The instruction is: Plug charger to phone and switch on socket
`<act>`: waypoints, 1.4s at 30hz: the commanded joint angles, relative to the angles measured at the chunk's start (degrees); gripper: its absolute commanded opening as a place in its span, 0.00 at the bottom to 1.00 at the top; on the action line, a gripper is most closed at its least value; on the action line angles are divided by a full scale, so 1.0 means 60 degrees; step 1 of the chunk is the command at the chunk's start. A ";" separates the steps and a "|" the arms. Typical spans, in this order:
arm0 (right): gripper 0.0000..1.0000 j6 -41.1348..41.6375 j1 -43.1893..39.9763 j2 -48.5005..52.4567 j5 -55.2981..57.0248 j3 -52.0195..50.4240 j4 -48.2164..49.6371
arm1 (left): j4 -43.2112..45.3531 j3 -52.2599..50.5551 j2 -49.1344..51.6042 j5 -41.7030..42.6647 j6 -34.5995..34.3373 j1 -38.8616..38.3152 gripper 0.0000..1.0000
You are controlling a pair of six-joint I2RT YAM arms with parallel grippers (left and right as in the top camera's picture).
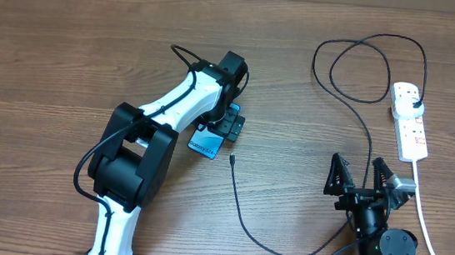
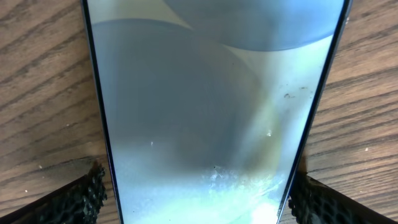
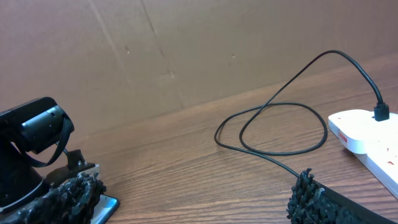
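Note:
The phone lies flat on the table at the centre, mostly hidden under my left gripper. In the left wrist view the phone's pale screen fills the frame, and the open left gripper straddles it, one finger close to each long edge. The charger's black cable runs from its adapter, plugged into the white socket at the far right. Its plug tip lies loose just right of the phone. My right gripper is open and empty at the front right. It also shows open in the right wrist view.
The socket's thick white cord runs down the right side to the table's front edge. The black cable loops on the wood behind the right gripper, beside the socket. A brown wall stands behind the table.

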 commanded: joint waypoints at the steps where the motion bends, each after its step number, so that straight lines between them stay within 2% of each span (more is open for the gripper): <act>1: 1.00 -0.0069 0.0040 -0.0109 0.0080 -0.0098 0.0051 | -0.0036 -0.0401 0.0423 0.0863 -0.0069 -0.0015 1.00; 28: 1.00 -0.0025 0.0040 -0.0109 0.0073 -0.0098 0.0055 | 0.0579 -0.0426 0.0423 0.0867 -0.0069 -0.0015 1.00; 42: 1.00 0.0805 0.0047 0.0011 -0.1570 0.0189 0.0073 | 0.0681 -0.0426 0.0423 0.0860 -0.0386 -0.0015 1.00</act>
